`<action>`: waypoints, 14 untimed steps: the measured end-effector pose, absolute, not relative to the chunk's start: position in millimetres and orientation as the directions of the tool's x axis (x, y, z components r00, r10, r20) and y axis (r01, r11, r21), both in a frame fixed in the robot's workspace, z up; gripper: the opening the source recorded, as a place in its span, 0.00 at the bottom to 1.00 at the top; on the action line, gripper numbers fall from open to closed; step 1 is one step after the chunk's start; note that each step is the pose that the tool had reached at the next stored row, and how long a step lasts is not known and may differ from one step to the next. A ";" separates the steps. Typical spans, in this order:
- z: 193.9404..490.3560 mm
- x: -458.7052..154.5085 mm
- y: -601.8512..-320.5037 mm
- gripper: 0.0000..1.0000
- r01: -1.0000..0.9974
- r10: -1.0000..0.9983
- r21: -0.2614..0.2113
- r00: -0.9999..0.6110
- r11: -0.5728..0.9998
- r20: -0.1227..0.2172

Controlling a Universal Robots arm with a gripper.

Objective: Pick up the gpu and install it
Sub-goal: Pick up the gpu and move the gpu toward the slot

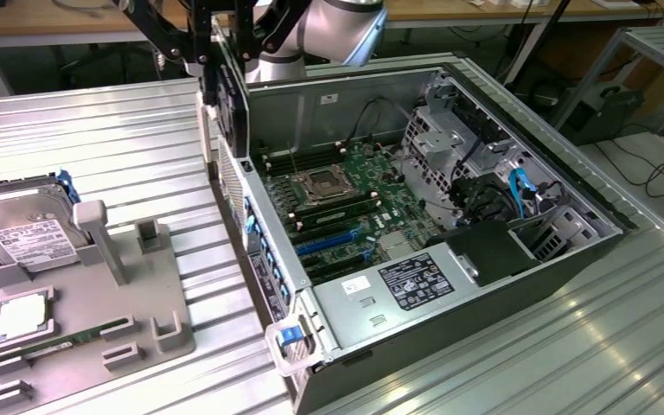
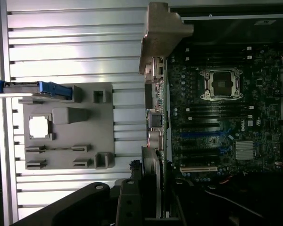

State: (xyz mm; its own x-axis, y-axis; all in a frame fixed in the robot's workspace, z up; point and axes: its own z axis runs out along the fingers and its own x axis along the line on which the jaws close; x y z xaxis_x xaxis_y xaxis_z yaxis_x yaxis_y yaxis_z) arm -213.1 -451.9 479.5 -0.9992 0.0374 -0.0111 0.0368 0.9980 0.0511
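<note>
My gripper point(image 1: 219, 54) is shut on the gpu point(image 1: 228, 99), a flat black card held upright on edge with its pale end bracket point(image 1: 208, 121) pointing to the exterior view's back. It hangs just above the open computer case's side wall point(image 1: 265, 259), on the exterior view's left. In the wrist view the gpu point(image 2: 154, 122) shows edge-on, running from my gripper point(image 2: 151, 200) out to the bracket point(image 2: 162, 33). It lines up along the motherboard's point(image 2: 226, 122) edge, beside the blue and white expansion slots point(image 2: 203, 139). The card is above the board and not touching it.
A grey fixture plate point(image 1: 136, 303) on the slatted table holds a hard drive point(image 1: 21, 233), a processor point(image 1: 21, 316) and a green memory stick point(image 1: 67, 341). Inside the case sit the power supply point(image 1: 413, 281), drive cages point(image 1: 459, 138) and cables point(image 1: 517, 194).
</note>
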 end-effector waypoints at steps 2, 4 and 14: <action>479.5 -211.3 -451.9 0.28 0.037 0.037 0.051 -0.999 0.998 -0.011; 479.5 -208.5 -451.9 0.28 0.037 0.038 0.051 -0.999 0.998 -0.011; 479.5 -199.2 -451.9 0.28 0.030 0.031 0.051 -0.999 0.998 -0.011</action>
